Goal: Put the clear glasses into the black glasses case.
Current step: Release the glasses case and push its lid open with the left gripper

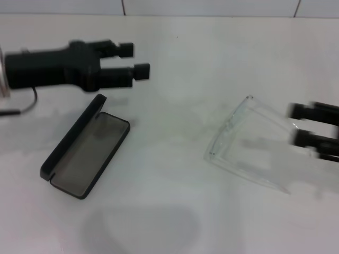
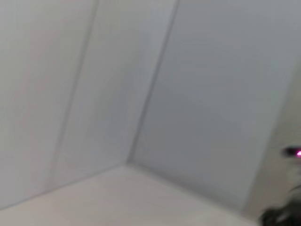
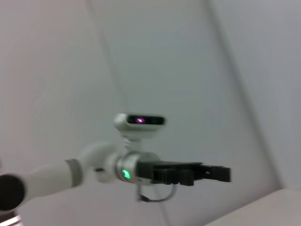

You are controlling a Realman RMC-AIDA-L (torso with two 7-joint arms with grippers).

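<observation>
1. Head view. The black glasses case (image 1: 85, 159) lies open on the white table (image 1: 175, 222), left of centre, with the lid standing up along its far-left edge and the lining facing up. Nothing is inside it. The clear glasses (image 1: 238, 143) rest on the table right of centre, well apart from the case, arms unfolded and pointing toward the right edge.
2. Head view, arms. The left gripper (image 1: 139, 60) hangs above and behind the case, fingers apart and holding nothing. The right gripper (image 1: 292, 125) enters from the right edge, just beside the glasses' arm tips. Its two fingers are spread with a gap between them and nothing is clamped.
3. Left wrist view. Only wall panels, a strip of table and part of the other arm at the right edge show; neither task object is in sight.
4. Right wrist view. The left gripper (image 3: 221, 173) shows across the workspace, fingers parted and empty, against the wall.
5. Judgement. The step in hand looks like the approach to the glasses; no grasp has been made. Next, the right gripper needs to close on a firm part of the frame, lift, and carry it over the open case. The unfolded arms may not fit the tray.
</observation>
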